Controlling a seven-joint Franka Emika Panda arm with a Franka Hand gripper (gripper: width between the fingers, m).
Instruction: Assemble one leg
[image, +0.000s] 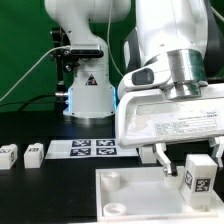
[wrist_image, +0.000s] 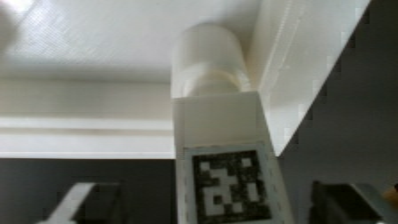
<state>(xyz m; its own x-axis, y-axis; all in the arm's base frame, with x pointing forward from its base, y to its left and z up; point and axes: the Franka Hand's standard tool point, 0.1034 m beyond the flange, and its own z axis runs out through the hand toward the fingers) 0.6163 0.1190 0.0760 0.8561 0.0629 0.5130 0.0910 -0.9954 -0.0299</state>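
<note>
While the pincer (image: 188, 158) gapes wide with room either side, the leg (image: 198, 174) stands upright at the white panel (image: 135, 200) corner edge.

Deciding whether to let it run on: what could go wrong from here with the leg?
1. The gripper is open around the leg, which looks off-centre in it. Closing could shove the leg sideways before it grips.
2. The pictures don't show whether the peg is seated in the panel. If it isn't, a push or twist may tip the leg over.
</note>
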